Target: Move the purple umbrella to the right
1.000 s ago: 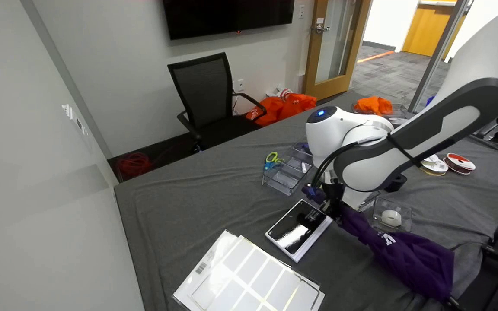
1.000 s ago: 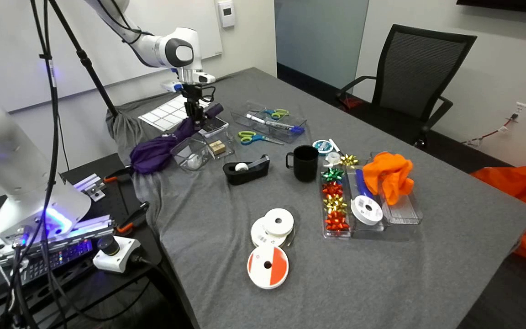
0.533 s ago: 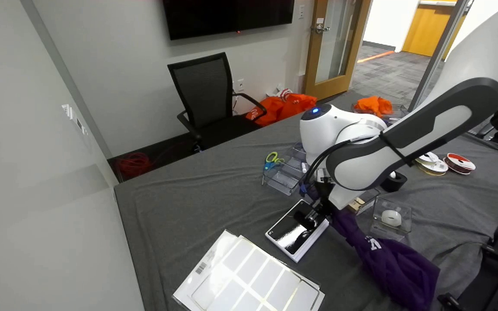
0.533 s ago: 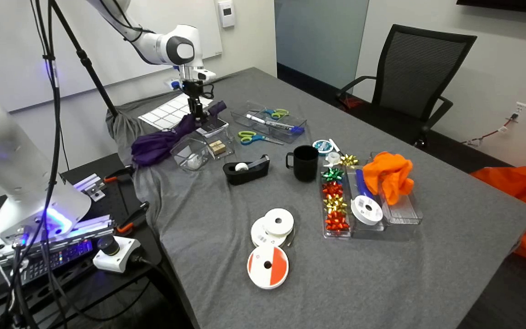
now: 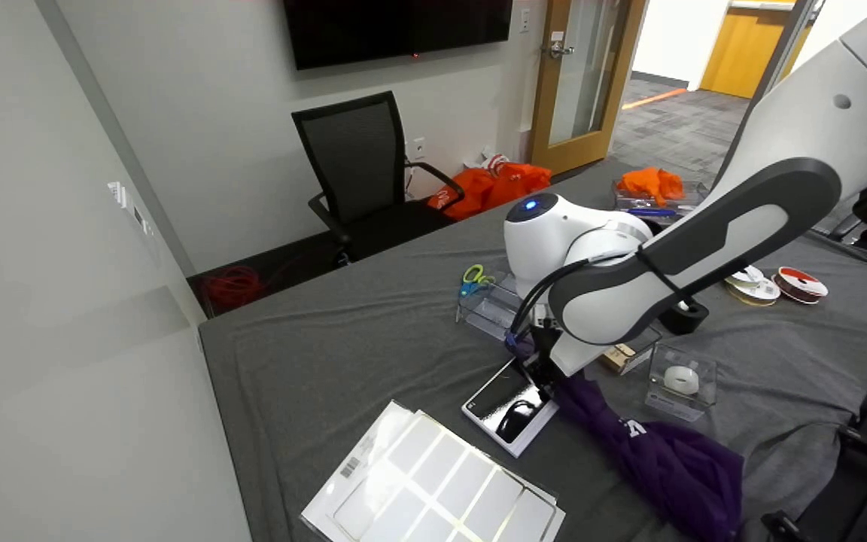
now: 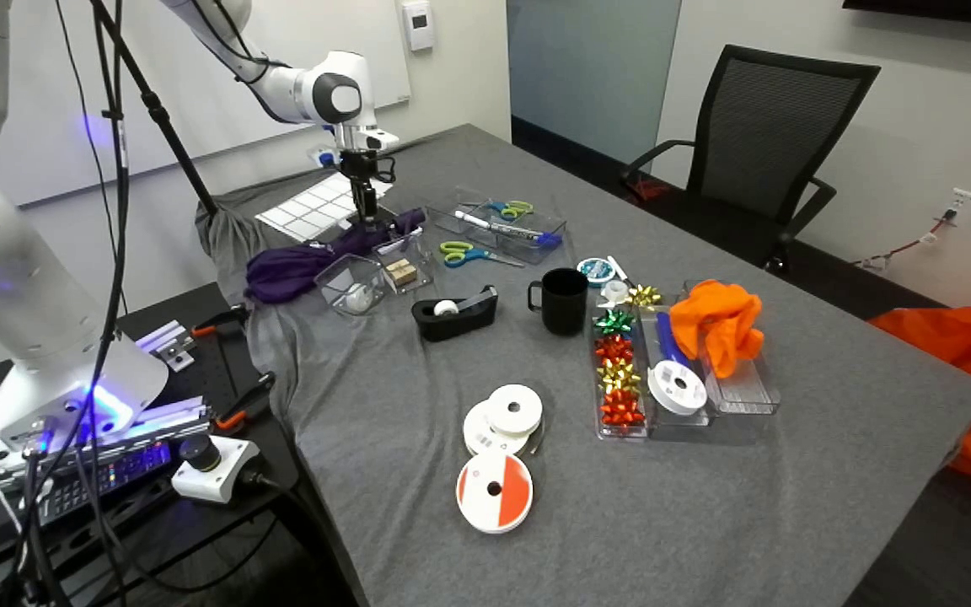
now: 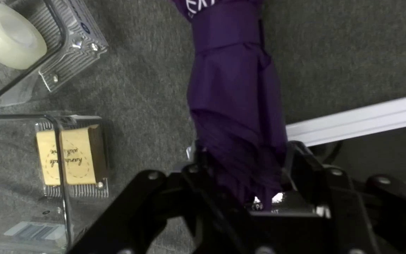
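Observation:
The purple umbrella (image 5: 674, 459) lies folded on the grey table; it shows in both exterior views (image 6: 292, 274). Its fabric end points toward the robot base. Its handle end lies low by a white box with a black top (image 5: 497, 399). My gripper (image 5: 543, 373) is over the handle part, pointing down; it also shows in the other view from outside (image 6: 367, 217). In the wrist view the umbrella (image 7: 234, 81) runs between my wide-set fingers (image 7: 244, 151). A small gap shows beside the right finger. The part deep between the fingers is blurred and partly hidden.
A clear tray with a tape roll (image 5: 680, 380) and one with a tan block (image 6: 401, 271) stand beside the umbrella. White ruled sheets (image 5: 433, 482) lie near the box. A tape dispenser (image 6: 454, 312), black mug (image 6: 561, 302) and scissors (image 6: 473, 255) stand farther off.
The gripper and umbrella have shifted left in an exterior view, toward the ruled sheets. In the last half second the handle end has dropped lower while the gripper stays at about the same height.

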You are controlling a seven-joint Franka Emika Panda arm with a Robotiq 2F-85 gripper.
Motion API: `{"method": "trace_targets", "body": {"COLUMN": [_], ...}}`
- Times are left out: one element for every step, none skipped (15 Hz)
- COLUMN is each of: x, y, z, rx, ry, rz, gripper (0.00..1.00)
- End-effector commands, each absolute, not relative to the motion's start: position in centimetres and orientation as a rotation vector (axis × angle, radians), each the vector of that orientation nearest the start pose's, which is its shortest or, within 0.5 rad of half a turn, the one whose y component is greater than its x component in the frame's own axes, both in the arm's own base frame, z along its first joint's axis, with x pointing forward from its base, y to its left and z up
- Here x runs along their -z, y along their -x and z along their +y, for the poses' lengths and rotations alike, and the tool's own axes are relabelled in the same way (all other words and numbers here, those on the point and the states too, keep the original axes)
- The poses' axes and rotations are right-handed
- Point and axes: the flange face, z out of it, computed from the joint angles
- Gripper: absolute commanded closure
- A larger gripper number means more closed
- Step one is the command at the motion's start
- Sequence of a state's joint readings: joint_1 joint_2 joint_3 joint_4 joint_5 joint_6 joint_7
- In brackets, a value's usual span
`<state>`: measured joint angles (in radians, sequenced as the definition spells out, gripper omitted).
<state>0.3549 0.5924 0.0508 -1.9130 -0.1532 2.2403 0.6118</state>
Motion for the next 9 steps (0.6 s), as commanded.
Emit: {"method": "trace_targets", "body": {"x": [-17.0, -17.2, -17.7, -18.3, -19.0, -19.6, -20.4, -21.2, -22.0], "y": [-55.3, -55.3, -55.3, -55.3, -55.5, -55.7, -55.8, -56.0, -56.2], "z": [23.4, 23.4, 23.5, 23.5, 23.5, 23.4, 23.3, 23.2, 22.9], "rx": [-0.259, -0.244, -0.212, -0.172, -0.109, -0.055, 0.009, 0.060, 0.102], "ry": [3.325, 3.325, 3.322, 3.314, 3.293, 3.279, 3.257, 3.235, 3.210], "rz": [0.146, 0.139, 0.135, 0.135, 0.142, 0.147, 0.156, 0.165, 0.176], "gripper": [0.07, 0.02, 0.00, 0.00, 0.00, 0.00, 0.00, 0.00, 0.00]}}
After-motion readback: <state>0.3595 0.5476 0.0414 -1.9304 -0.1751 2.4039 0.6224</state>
